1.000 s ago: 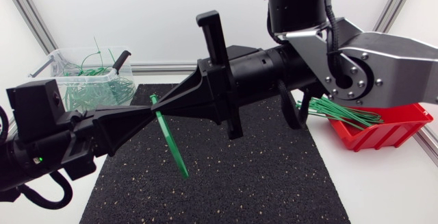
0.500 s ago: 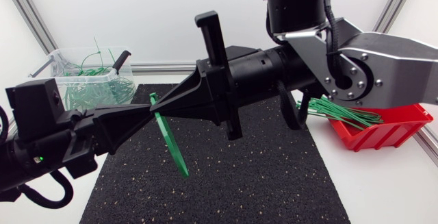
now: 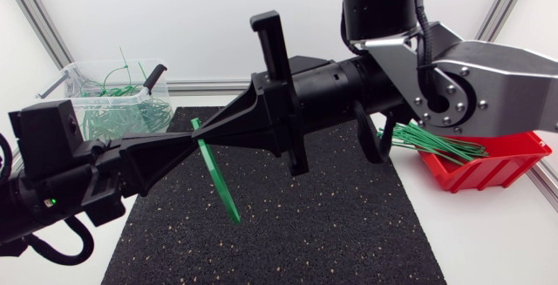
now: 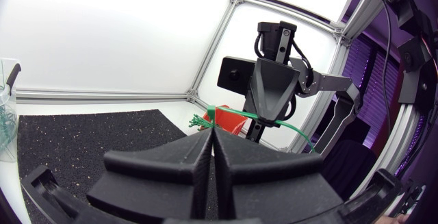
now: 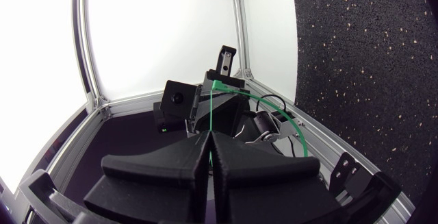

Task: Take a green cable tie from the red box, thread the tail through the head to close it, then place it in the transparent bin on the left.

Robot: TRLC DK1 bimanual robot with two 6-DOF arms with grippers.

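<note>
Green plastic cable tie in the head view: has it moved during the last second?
No. The green plastic cable tie hangs unmoved: its lower tip lies over the same spot of the black speckled rubber mat.

The cable tie [image 3: 220, 180] is bright green. The left gripper [image 3: 185, 139] and right gripper [image 3: 206, 133] are matte black, and the right arm link [image 3: 501, 84] is silver-grey. The mat [image 3: 331, 224] is black with fine pale speckles, on a white table [image 3: 497, 241]. At right, the red box [image 3: 501, 170] holds a green bundle of ties [image 3: 432, 141]. At far left, the transparent bin [image 3: 83, 80] holds green loops [image 3: 122, 115].
</note>
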